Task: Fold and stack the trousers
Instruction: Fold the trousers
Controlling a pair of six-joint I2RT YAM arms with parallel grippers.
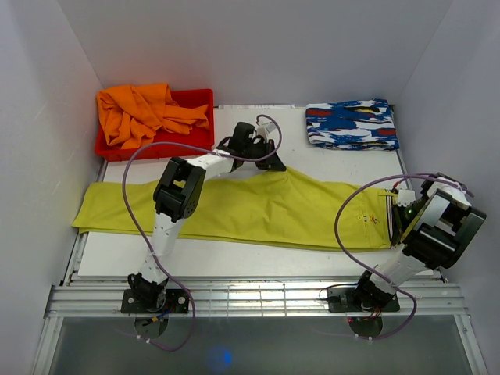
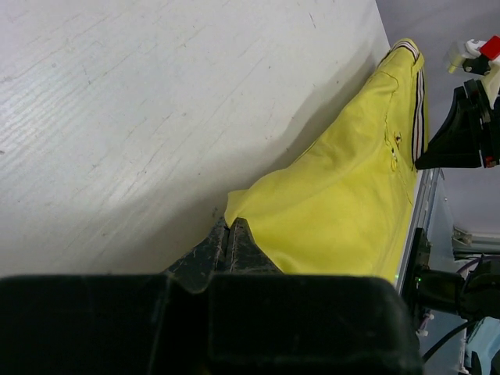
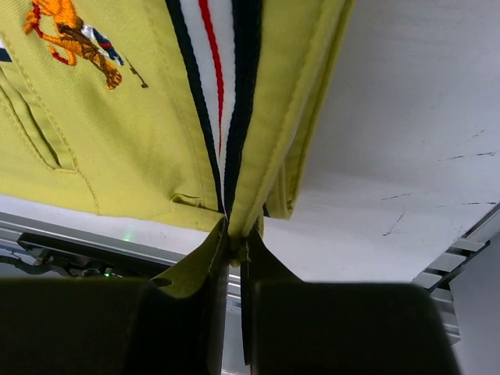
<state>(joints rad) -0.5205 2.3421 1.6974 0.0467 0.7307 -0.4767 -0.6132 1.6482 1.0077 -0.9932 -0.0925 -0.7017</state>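
Note:
The yellow-green trousers [image 1: 250, 209] lie stretched across the table, legs to the left, striped waistband [image 1: 393, 219] at the right. My left gripper [image 1: 275, 162] is shut on the far edge of the trousers [image 2: 344, 195] near the crotch, pulling up a small peak of cloth. My right gripper [image 1: 400, 226] is shut on the waistband [image 3: 223, 101] at its near corner; the dark, white and red stripes run between the jaws, and an embroidered logo [image 3: 74, 35] shows beside a pocket.
A red bin [image 1: 191, 105] holding an orange garment [image 1: 144, 113] stands at the back left. A folded blue, white and red patterned cloth [image 1: 351, 125] lies at the back right. The table's slatted front rail [image 1: 258, 297] runs along the near edge.

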